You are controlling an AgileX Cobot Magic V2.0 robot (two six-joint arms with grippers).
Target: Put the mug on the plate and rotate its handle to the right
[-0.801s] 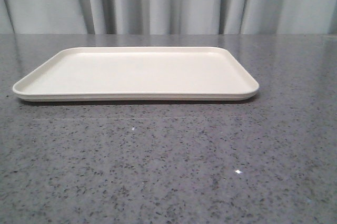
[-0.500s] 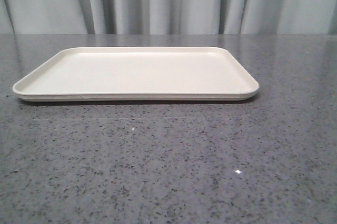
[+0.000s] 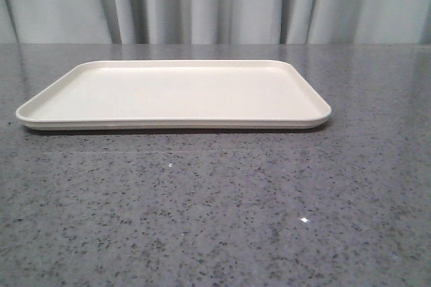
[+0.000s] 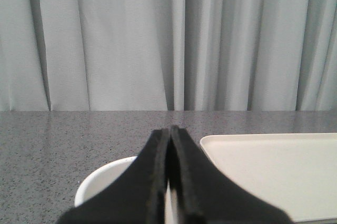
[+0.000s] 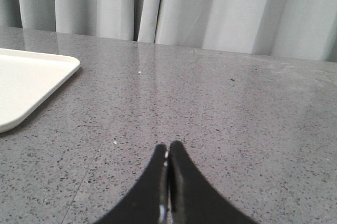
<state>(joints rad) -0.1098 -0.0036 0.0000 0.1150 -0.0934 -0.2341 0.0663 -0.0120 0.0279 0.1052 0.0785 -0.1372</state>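
Cream-white and flat, the plate (image 3: 174, 91) lies on the speckled grey stone bench (image 3: 215, 219) with nothing on it, its low raised rim and rounded corners plain in the front view, and pale pleated curtains (image 3: 215, 1) hang behind the far edge of the bench. Neither arm shows in the front view. In the left wrist view the left gripper (image 4: 169, 132) has its two black fingers pressed together along their length, the jaws closed with nothing between them. Partly hidden behind those fingers sits the mug (image 4: 108, 177), of which only a curved stretch of white rim and a bit of the inside can be seen; it stands on the bench just beside a rounded corner of the plate (image 4: 274, 174), not on it. The handle and the printed face are out of sight, so which way the handle points cannot be told. In the right wrist view the right gripper (image 5: 168, 148) is likewise closed, its dark fingers meeting at the tips and holding nothing, above bare grey bench. One rounded corner of the plate (image 5: 31, 84) enters that view at the side, well apart from the right fingers.
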